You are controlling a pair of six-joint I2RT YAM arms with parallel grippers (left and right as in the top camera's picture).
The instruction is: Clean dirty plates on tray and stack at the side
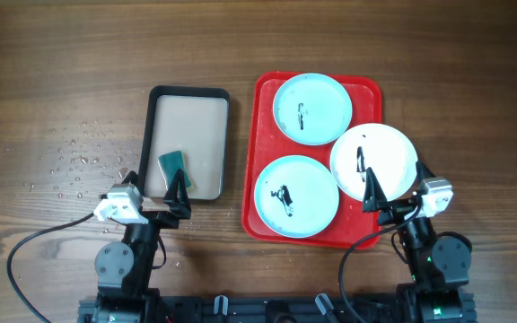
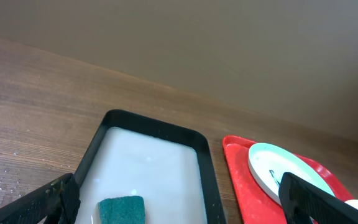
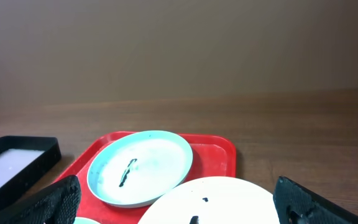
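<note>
The red tray [image 1: 263, 135] holds three plates, each with black smears: a pale blue one [image 1: 311, 108] at the back, another pale blue one [image 1: 295, 196] at the front, and a white one [image 1: 373, 161] overhanging the tray's right rim. My right gripper [image 1: 393, 179] stands open high above the white plate's near edge; its wrist view shows the white plate [image 3: 222, 202] below the jaws and the back blue plate [image 3: 140, 165] beyond. My left gripper [image 1: 156, 184] is open at the near end of the black-rimmed tray, over a green sponge [image 2: 122, 210].
The black-rimmed beige tray [image 1: 189, 91] lies left of the red tray, with the green sponge [image 1: 174, 165] at its near end. Water droplets [image 1: 74, 161] dot the wood left of it. Bare wooden table surrounds both trays.
</note>
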